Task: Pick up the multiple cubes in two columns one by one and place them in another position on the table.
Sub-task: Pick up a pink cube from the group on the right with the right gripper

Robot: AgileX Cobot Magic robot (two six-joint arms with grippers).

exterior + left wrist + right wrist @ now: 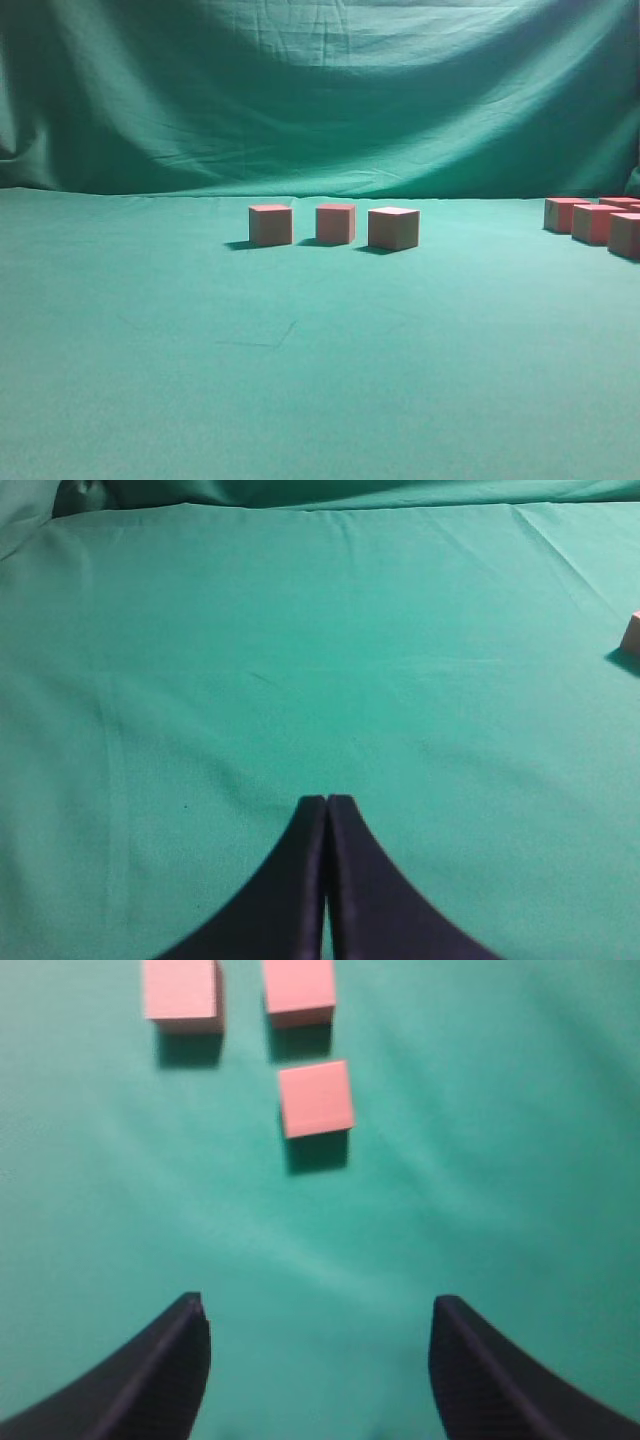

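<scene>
Three pink cubes stand in a row mid-table in the exterior view: the left one (270,225), the middle one (335,223) and the right one (393,228). Several more cubes (595,223) cluster at the right edge. The right wrist view looks down on three cubes: one nearest (316,1098), two farther up (180,992) (299,988). My right gripper (320,1310) is open above bare green cloth, short of the nearest cube, holding nothing. My left gripper (327,800) is shut and empty over the table (300,660). Neither arm shows in the exterior view.
A draped green backdrop (320,90) rises behind the table. A corner of one cube (632,635) shows at the right edge of the left wrist view. Bare cloth (300,380) fills the front of the table.
</scene>
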